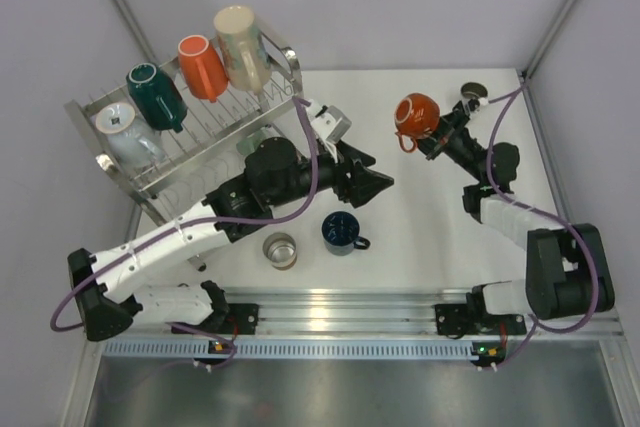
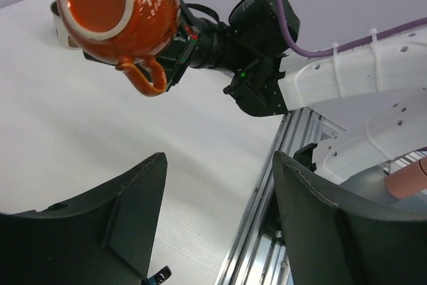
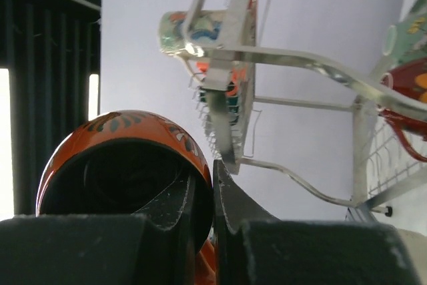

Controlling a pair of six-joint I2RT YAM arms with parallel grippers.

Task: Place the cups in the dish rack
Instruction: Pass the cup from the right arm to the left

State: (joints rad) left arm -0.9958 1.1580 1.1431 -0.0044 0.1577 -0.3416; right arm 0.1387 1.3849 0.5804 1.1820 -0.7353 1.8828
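White table (image 1: 430, 237), grey walls behind. Dish rack (image 1: 215, 132) stands far left. Its upper tier carries four cups, mouths tipped down: pale mug (image 1: 125, 132), teal cup (image 1: 155, 95), orange cup (image 1: 203, 67), tall beige cup (image 1: 240, 47).

Right gripper (image 3: 213, 198) pinches the wall of the red mug (image 1: 415, 114), one finger inside and one outside. The mug is lifted off the table at far right, handle pointing near. Left gripper (image 1: 385, 183) is at centre, aimed toward that mug, jaws spread, nothing between them.

Loose on the table: navy mug (image 1: 340, 231) and metal-look cup (image 1: 280, 249) at near centre, small cup (image 1: 472, 94) at the far right edge.

Step in hand, approx.: hand-over of the red mug, right to left, since the rack sits on the left arm's side.

Procedure, recommended:
1. Hold the mug steady, base toward the left jaws.
2. Take the handle side, clear of the rim.
3. Confirm a firm left pinch before the right lets go; the round glazed body is prob. slippery.
4. Route over the navy mug, not through it.
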